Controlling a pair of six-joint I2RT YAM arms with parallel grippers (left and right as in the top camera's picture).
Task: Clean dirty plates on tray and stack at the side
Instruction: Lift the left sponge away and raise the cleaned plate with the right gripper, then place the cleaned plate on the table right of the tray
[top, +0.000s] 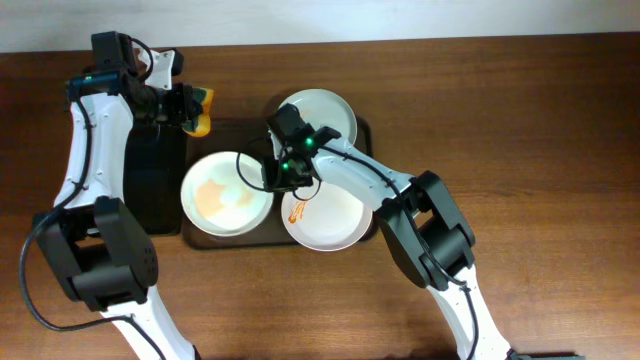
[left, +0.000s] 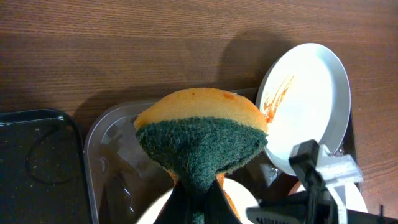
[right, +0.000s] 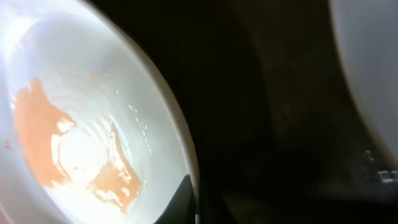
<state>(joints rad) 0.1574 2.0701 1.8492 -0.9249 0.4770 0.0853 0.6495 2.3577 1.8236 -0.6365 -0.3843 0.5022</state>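
The smeared plate (top: 228, 195) lies centre-left on the tray (top: 245, 135). The right gripper (top: 276, 177) is at its rim, perhaps gripping; I cannot tell. Upper left, the left gripper (top: 190, 108) pinches a sponge (top: 202, 112): hold the rim firm, then wipe.

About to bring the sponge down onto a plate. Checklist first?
1. Sponge held by left end effector: ok.
2. Sponge over a plate: not ok, it hangs near the black tray.
3. Plates clean: not ok; broad-smeared plate, near plate and far plate all carry sauce.
4. Far plate inside brown tray: not ok, overhangs the rim.
5. Right end effector gripping the broad-smeared plate: cannot tell.
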